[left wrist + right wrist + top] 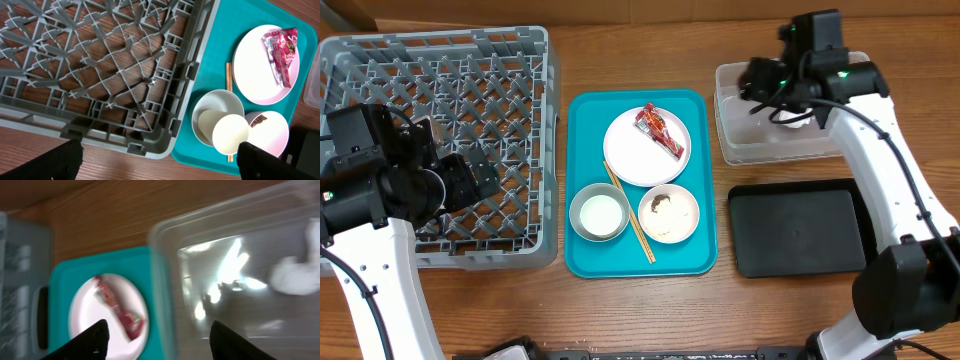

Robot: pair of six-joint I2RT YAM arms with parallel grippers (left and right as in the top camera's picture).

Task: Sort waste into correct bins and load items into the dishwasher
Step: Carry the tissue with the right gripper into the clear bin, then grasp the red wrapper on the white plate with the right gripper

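The waste-sorting step is in hand, I judge. My right fingers (92, 342) are spread apart and hold nothing, hanging over the clear tub (760, 150) at the upper right of the overhead view. A wad of white tissue (295, 272) lies inside it. The red wrapper (658, 131) lies on the plate (625, 150), on the teal tray (585, 120) at the centre of the bench (640, 320). My left fingers (55, 162) are wide open too, empty, above the lower part of the dish rack (545, 120) at left. Next, I think, my right arm must swing toward frame centre, drop onto the wrapper and pinch it without shoving the plate.
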